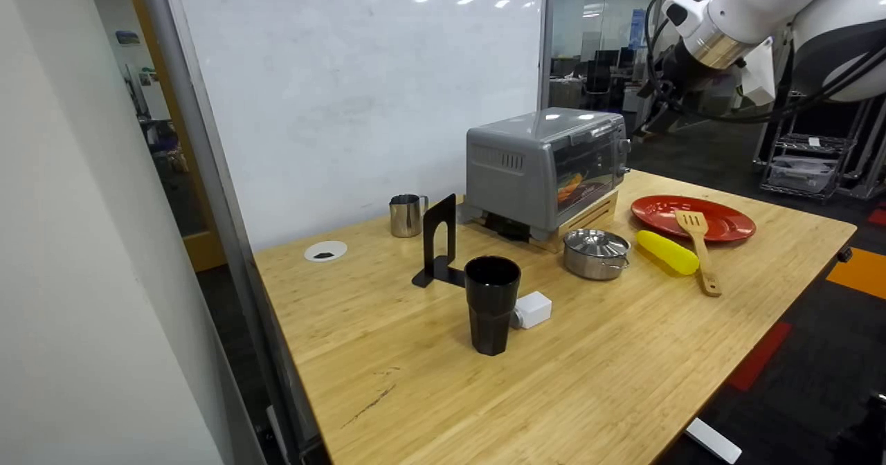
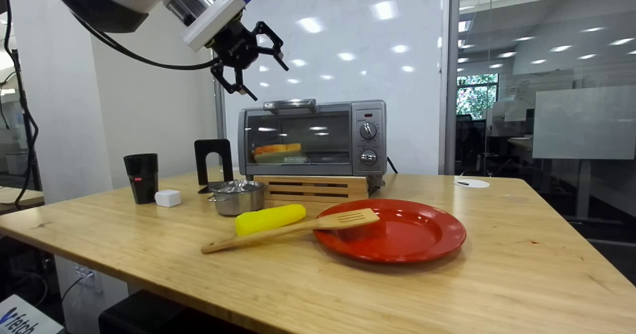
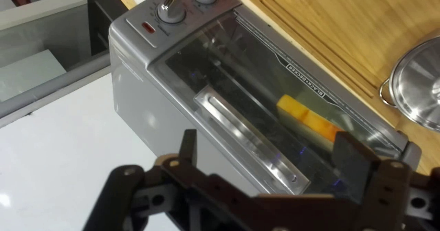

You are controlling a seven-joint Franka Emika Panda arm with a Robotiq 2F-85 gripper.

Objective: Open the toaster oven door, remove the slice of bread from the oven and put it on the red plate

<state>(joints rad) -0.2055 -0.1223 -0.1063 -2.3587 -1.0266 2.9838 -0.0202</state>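
Observation:
The toaster oven (image 2: 368,110) sits on a wooden stand, its toaster oven door (image 2: 328,137) closed. Behind the glass lies the slice of bread (image 3: 309,119), orange along its upper edge and pale on its side. In the wrist view the metal door handle (image 3: 252,138) appears between the two spread fingers, touched by neither. My gripper (image 2: 271,83) hangs in the air above the oven's top front edge, jaws wide and holding nothing. One finger hides an end of the bread in the wrist view. The red plate (image 2: 447,224) rests on the table in front of the oven.
A wooden spatula (image 2: 298,227) leans on the plate's rim beside a yellow object (image 2: 271,218). Close to the oven stand a lidded steel pot (image 2: 238,198), a black bookend (image 2: 226,157), a black cup (image 1: 491,306) and a steel pitcher (image 1: 406,216). A whiteboard (image 1: 360,105) rises behind.

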